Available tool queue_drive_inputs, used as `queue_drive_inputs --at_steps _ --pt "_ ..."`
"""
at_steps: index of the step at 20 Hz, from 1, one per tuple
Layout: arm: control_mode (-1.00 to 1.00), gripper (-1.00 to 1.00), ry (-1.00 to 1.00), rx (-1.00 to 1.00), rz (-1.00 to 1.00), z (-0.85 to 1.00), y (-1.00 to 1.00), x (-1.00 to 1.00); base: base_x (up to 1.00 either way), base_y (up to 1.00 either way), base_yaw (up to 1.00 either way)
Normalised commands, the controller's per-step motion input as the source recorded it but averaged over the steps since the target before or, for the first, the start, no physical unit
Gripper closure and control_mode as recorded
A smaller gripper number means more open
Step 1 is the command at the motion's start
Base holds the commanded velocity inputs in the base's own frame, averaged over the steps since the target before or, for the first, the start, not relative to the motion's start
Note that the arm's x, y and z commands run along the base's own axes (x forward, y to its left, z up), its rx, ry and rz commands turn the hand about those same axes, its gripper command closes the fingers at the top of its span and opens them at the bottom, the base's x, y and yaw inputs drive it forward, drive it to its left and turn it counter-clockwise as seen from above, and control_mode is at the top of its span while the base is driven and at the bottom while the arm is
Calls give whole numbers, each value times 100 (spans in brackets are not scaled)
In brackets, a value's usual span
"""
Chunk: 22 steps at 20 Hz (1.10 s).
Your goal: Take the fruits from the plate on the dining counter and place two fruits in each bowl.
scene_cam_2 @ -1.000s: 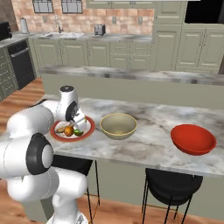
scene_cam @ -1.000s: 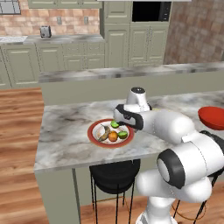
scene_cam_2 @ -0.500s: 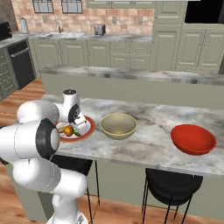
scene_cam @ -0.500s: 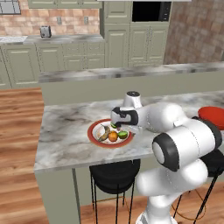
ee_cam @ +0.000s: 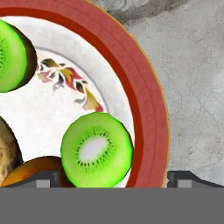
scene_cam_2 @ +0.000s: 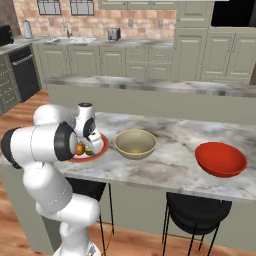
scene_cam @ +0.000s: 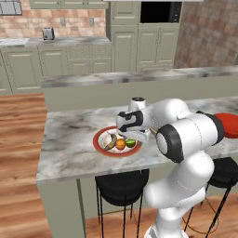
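Green kiwi half (ee_cam: pixel 96 150) lies low-centre on the plate (ee_cam: pixel 146 109), between the claw's (ee_cam: pixel 114 178) wide-spread, empty tips.

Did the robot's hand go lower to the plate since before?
Yes. The gripper has dropped from above the plate down close over the fruits.

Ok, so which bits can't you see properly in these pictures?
Red bowl: left base view, cut off by the right edge and partly behind the arm.
Plate: right base view, the arm hides its left side.
One green fruit: hand view, cut off by the left edge.
Orange fruit: hand view, cut off at the bottom and partly behind the other green fruit.
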Motion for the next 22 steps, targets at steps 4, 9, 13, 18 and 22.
queue_drive_inputs --at_steps 4,9,13,18,22 --pt "-100 -100 5 0 0 -23 0 21 0 0 0" --pt "-100 -100 0 0 0 -22 4 10 0 0 0" --pt "-100 -100 0 0 0 -19 13 -4 0 0 0" --pt "-100 -100 0 0 -6 -7 9 -11 0 0 0" --pt "-100 -100 0 0 -14 -14 1 -15 0 0 0"
